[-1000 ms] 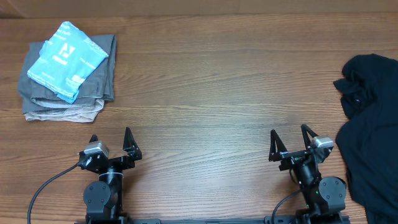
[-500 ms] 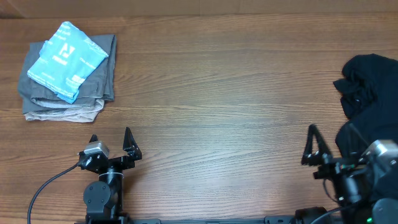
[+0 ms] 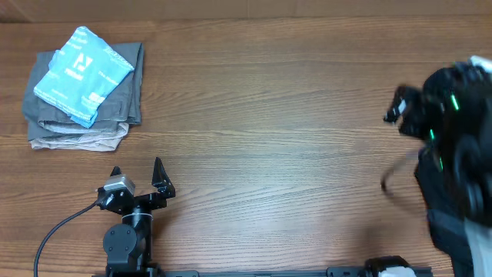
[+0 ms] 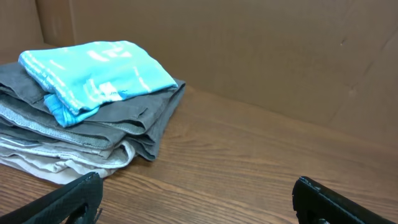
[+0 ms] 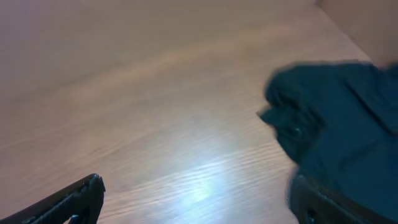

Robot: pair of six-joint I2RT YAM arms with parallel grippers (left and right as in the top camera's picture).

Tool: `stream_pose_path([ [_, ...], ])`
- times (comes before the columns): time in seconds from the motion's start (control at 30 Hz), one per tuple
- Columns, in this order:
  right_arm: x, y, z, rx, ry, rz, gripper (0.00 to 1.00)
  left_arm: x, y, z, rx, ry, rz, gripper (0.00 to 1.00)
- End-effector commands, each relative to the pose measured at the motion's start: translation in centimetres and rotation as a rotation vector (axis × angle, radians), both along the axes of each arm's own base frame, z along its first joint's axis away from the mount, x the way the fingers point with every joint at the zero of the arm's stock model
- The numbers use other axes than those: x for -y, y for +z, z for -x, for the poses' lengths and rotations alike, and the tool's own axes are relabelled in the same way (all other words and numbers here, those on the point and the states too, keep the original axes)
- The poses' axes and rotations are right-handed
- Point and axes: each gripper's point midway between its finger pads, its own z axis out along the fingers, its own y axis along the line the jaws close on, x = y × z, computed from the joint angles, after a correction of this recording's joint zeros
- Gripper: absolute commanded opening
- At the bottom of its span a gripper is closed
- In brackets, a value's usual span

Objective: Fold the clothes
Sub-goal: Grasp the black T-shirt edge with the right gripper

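Overhead view: the left tool [image 3: 137, 167] sits at the near edge of the counter [image 3: 269, 100], left of middle, its two fingers spread apart with nothing between them. At the far-left corner lies a stack of grey folded garments [image 3: 115, 115] with a light-blue folded garment [image 3: 81, 73] on top. The black clothes [image 3: 446, 219] lie in a crumpled heap at the right edge of the counter. The right arm [image 3: 450, 108] shows only as a dark smear with green lights above that heap, so its fingers cannot be made out clearly here.

Left wrist view: both fingers frame the bottom of the picture, set wide and released. Beyond them the light-blue folded garment [image 4: 93, 68] rests on the grey folded garments [image 4: 130, 115], with a brown cardboard wall [image 4: 261, 56] behind the counter.

Right wrist view: the picture is blurred. The right tool [image 5: 196, 199] is released, its fingers wide at the lower corners and empty. The clothes [image 5: 336, 124] lie bunched on the counter ahead and to the right, apart from both fingers as far as the blur allows.
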Motion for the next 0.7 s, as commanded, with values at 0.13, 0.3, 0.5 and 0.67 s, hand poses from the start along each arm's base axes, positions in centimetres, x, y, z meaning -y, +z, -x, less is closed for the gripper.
stream_pose_path([
  [0.13,7.0,-5.1,-5.4,-0.273,-0.194,0.076,1.00,-0.2,0.2,0.1,0.010,0.012,-0.020,1.00],
  [0.3,11.1,-11.3,-6.6,-0.435,-0.267,-0.077,0.99,-0.2,0.2,0.1,0.010,0.012,-0.020,1.00],
  [0.5,16.1,-16.7,-7.4,-0.533,-0.375,-0.135,0.81,-0.2,0.2,0.1,0.010,0.012,-0.020,1.00],
  [0.67,18.0,-20.0,-8.2,-0.578,-0.406,-0.158,0.78,-0.2,0.2,0.1,0.010,0.012,-0.020,1.00],
])
